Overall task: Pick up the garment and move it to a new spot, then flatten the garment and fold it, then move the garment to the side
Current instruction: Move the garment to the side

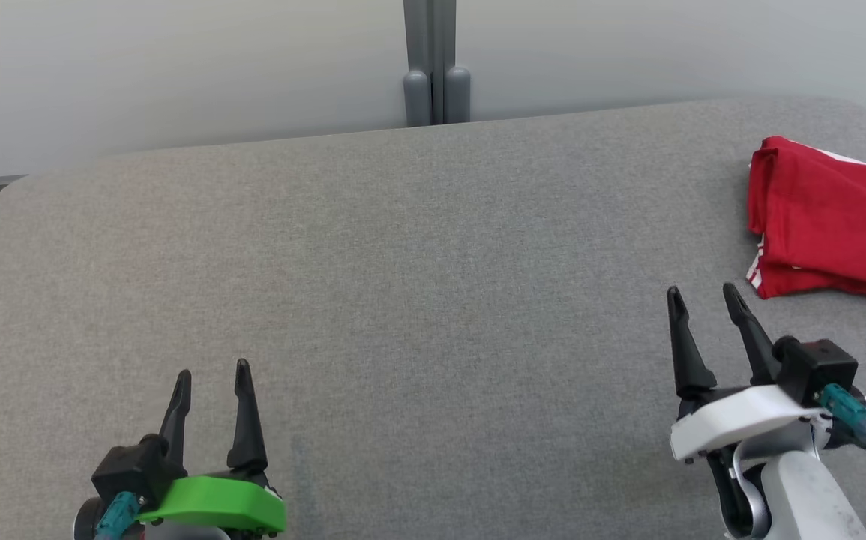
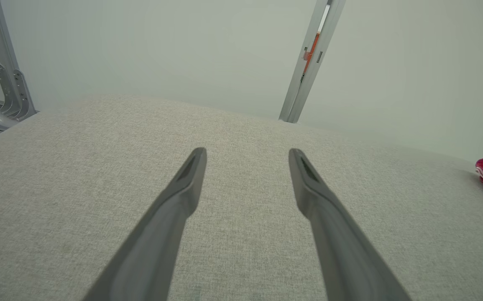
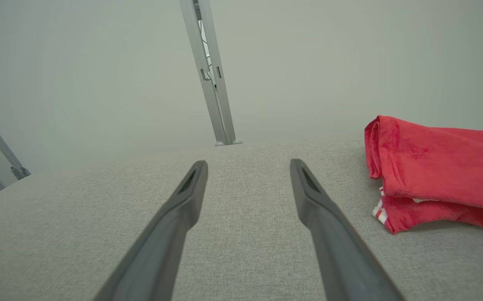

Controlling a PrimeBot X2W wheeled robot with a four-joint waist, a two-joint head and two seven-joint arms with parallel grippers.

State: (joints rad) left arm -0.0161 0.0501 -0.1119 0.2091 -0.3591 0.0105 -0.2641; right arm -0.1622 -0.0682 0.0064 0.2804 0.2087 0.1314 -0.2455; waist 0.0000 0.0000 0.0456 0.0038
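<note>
Head view, items listed left to right. One table [image 1: 433, 300] with a grey fabric top carries everything below.

1. The left gripper [image 1: 213, 367]: one unit with a green housing, at 7 o'clock. Its two dark fingers [image 1: 245, 420] stand apart with nothing between them, and the tips point toward 12 o'clock. In the left wrist view the same two fingers frame bare fabric. Contact between the tips and the table cannot be determined.

2. The post [image 1: 436, 45]: one grey upright at 12 o'clock, behind the far edge of the table and against the pale wall [image 1: 178, 75]. There are two rounded feet [image 1: 416, 97] at its base.

3. The right gripper [image 1: 702, 289]: one unit with a white housing, at 4 o'clock. Its two dark fingers stand apart and empty, with the tips pointing toward 12 o'clock. The tips are near the garment's nearest corner but apart from it.

4. The garment [image 1: 830, 217]: one red piece, folded, lying on the table at 3 o'clock and cut off by the right frame edge. White trim shows at its near left corner, and there is one dark patch on top. In the right wrist view it lies at 2 o'clock from the fingers, showing two stacked layers.
</note>
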